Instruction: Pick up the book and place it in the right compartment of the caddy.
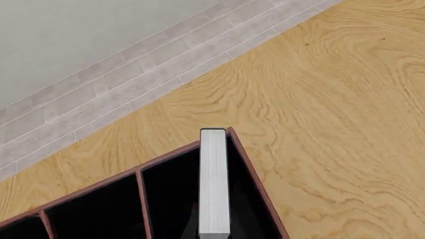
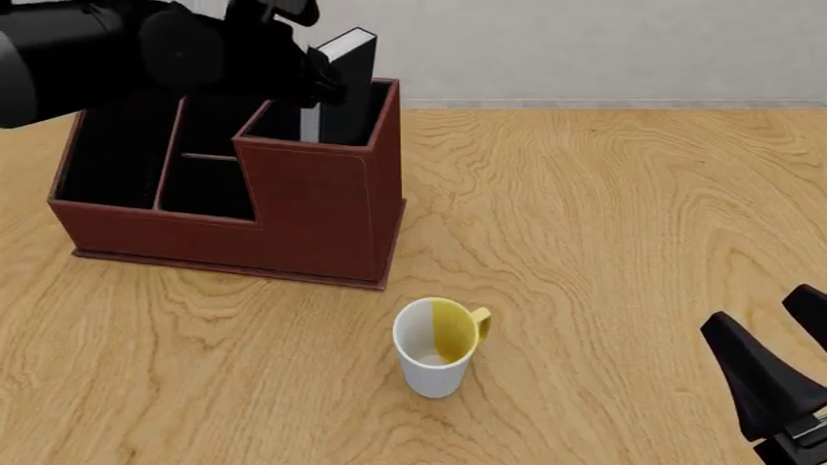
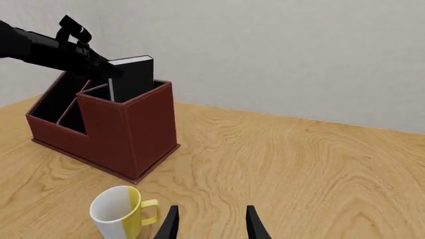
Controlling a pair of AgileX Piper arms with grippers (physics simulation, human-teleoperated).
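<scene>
The book [image 2: 339,92] stands upright in the right compartment [image 2: 359,116] of the caddy [image 2: 232,208], which sits toward the table's [image 2: 621,242] far left corner, and its top sticks up above the raised walls. The left gripper [image 2: 310,82] is at the book's upper edge, but whether it still clamps the cover cannot be told; its fingers are just dark shapes on either side of the white page edges at the bottom of the wrist view. The book looks stiff, thin and fairly light, with matte covers unlikely to slip, so pinching across both covers near the top suits it. The right gripper [image 3: 211,224] hangs spread and empty near the mug [image 2: 437,349].
</scene>
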